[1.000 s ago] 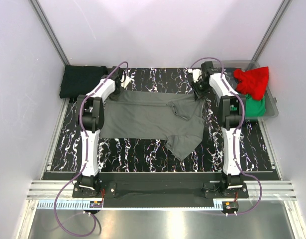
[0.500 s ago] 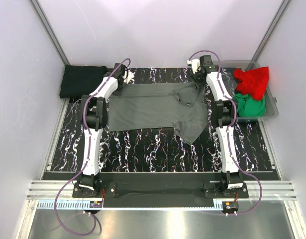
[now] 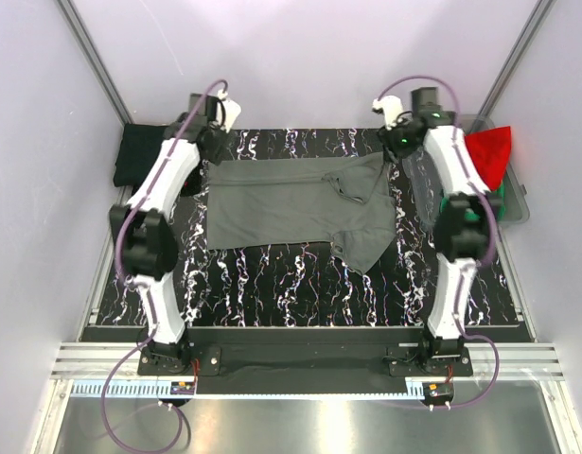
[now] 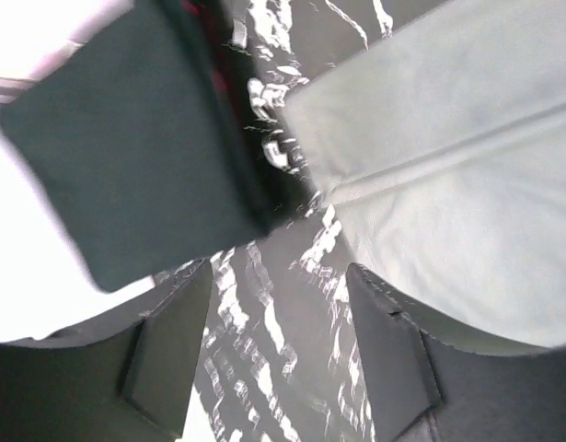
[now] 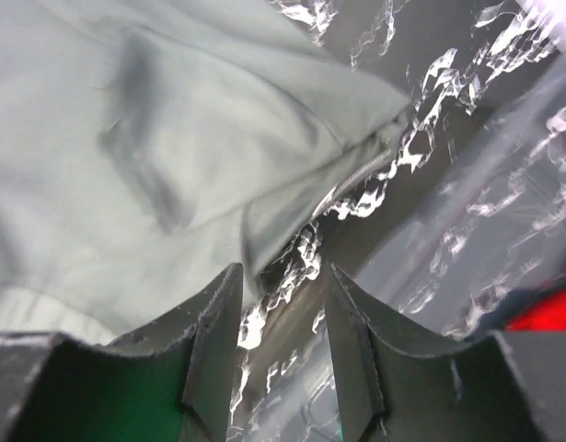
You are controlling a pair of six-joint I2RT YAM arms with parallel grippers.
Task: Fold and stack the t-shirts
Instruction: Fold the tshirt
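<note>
The grey shirt [image 3: 291, 203] lies spread on the table [image 3: 272, 284], rumpled at its right, with the left hand [image 4: 281, 276] wide and right hand [image 5: 283, 276] part open, both empty near its far corners; being soft, light and limp, it is probably best pinched at a hem or corner.

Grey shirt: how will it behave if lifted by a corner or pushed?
Probably floppy: the grey t-shirt lies flat with creases and a folded-over flap, so a lifted corner would likely drape. It looks thin, so probably light. A push would likely bunch it on the table rather than slide it.
</note>
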